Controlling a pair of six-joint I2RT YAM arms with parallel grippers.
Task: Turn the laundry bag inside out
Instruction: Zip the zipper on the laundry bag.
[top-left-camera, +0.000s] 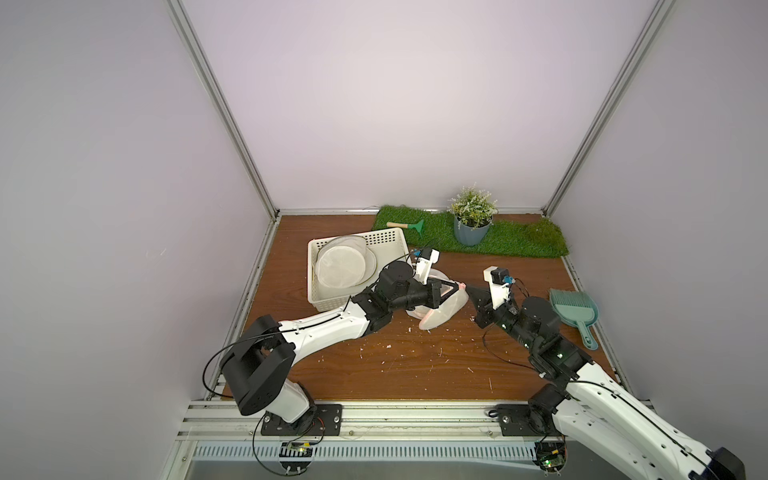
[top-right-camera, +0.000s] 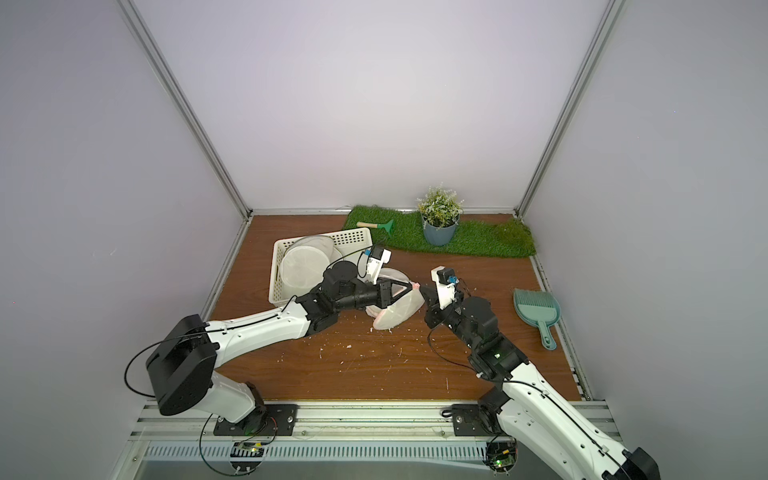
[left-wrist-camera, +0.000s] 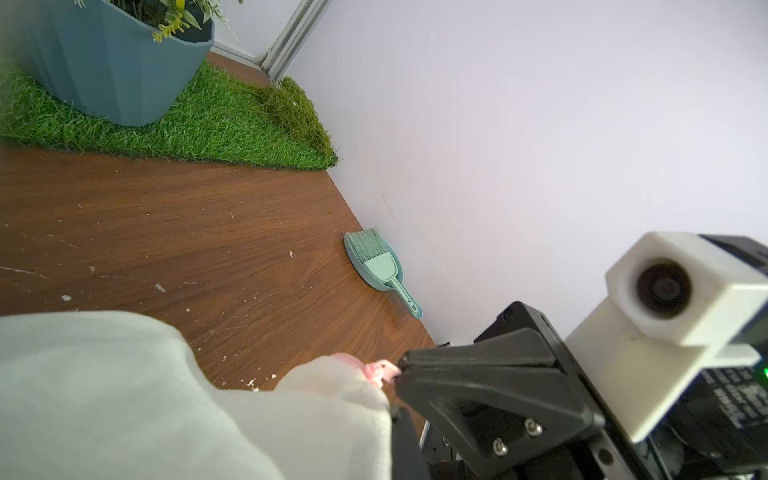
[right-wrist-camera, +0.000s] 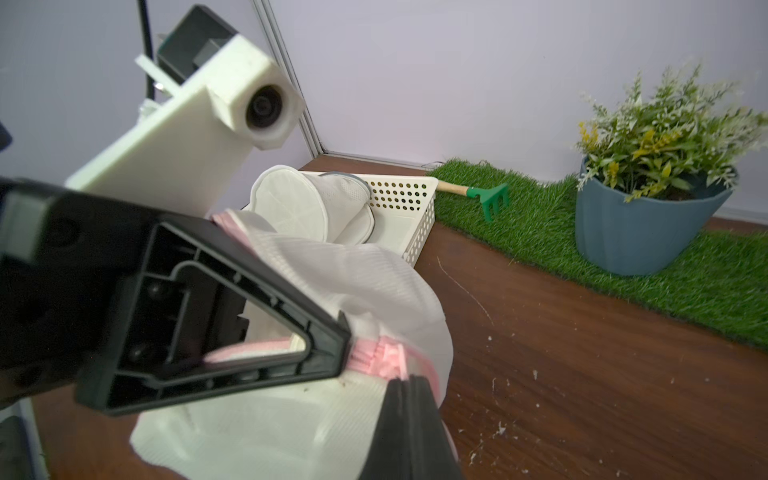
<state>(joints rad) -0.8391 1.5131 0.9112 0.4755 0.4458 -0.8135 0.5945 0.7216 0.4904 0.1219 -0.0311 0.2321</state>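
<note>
Two pairs of jaws are pinched shut on the pink rim (right-wrist-camera: 382, 353) of the bag (top-left-camera: 441, 312): the left gripper (top-left-camera: 456, 286) and right gripper (top-left-camera: 470, 288) meet tip to tip there. White mesh, the bag sags below them near the middle of the table (top-left-camera: 415, 365), its lower edge hanging above the wood, just beside the basket (top-left-camera: 311, 274).

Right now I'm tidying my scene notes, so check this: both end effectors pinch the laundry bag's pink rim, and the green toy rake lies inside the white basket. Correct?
No: the right wrist view shows the green toy rake lying on the grass mat, outside the white basket. The left end effector and right end effector do pinch the laundry bag at its pink rim.
</note>
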